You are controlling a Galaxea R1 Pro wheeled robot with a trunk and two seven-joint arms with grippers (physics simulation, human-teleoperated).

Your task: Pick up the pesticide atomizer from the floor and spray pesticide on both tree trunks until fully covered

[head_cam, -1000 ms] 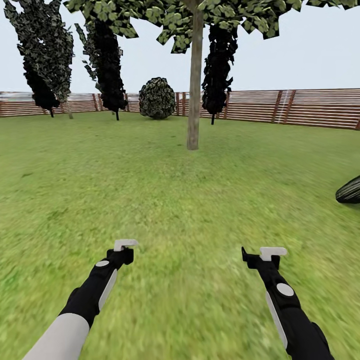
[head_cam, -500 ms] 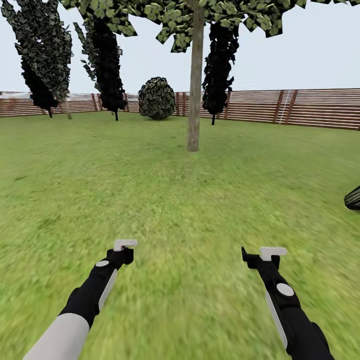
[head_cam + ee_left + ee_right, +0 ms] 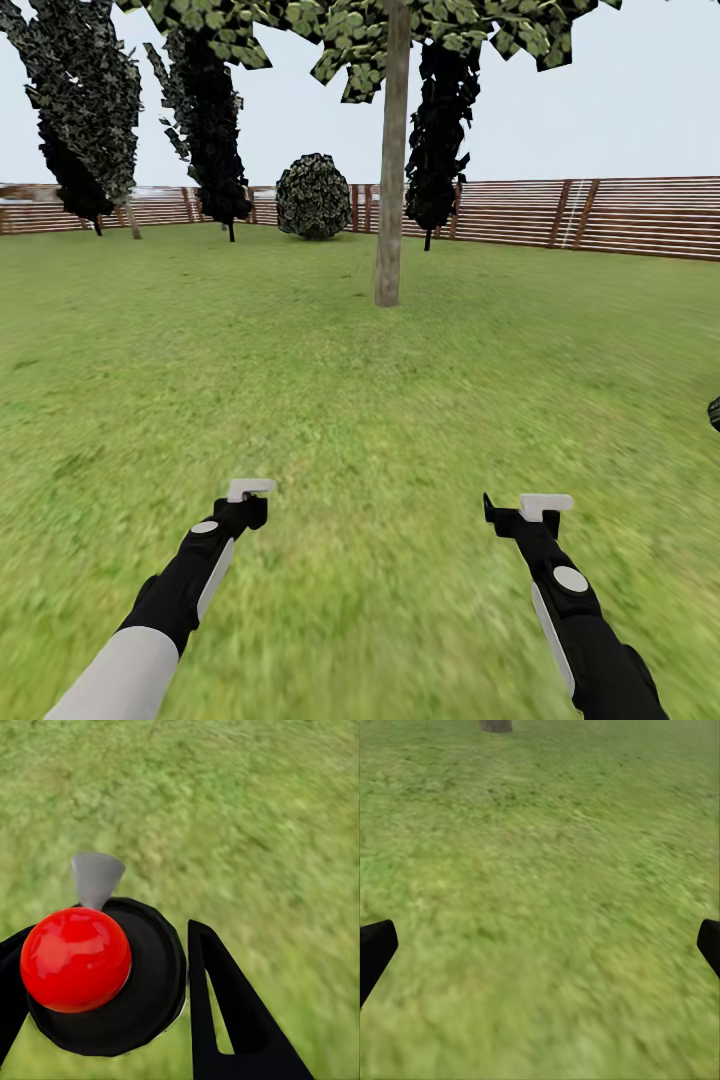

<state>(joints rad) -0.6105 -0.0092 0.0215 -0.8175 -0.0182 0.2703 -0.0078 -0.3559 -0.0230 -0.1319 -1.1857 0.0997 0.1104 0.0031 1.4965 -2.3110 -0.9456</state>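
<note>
Approach over the floor (image 3: 360, 400): my left gripper (image 3: 247, 503), lower left, appeared clamped on the pesticide atomizer (image 3: 105, 975), and my right gripper (image 3: 531, 508) hung spread and empty; spraying while well short of the tree trunk (image 3: 391, 180), upper centre, risked pesticide falling on grass.

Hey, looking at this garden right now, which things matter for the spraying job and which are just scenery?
For the job: pesticide atomizer, held in the left gripper; tree trunk straight ahead; right gripper, open and empty.

Just there: round bush; wooden fence; dark object at the right edge, too cut off to identify.
</note>
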